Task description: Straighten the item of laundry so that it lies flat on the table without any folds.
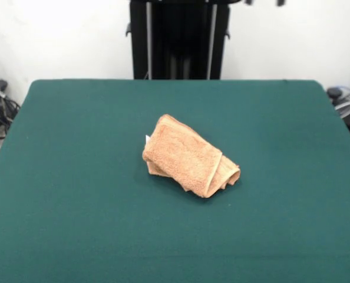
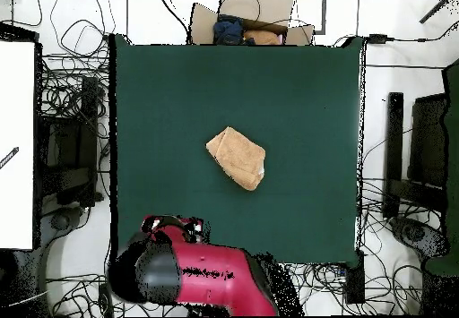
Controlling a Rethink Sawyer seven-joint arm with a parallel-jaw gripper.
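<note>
The jaws (image 1: 263, 2) show only as dark tips at the front view's top edge; whether they are parted cannot be told, and they hold nothing. Well below them, the folded towel (image 1: 190, 155) lies mid-surface (image 1: 75, 177). Overhead alone shows the red arm (image 2: 202, 274) and a cardboard box (image 2: 251, 19).
</note>
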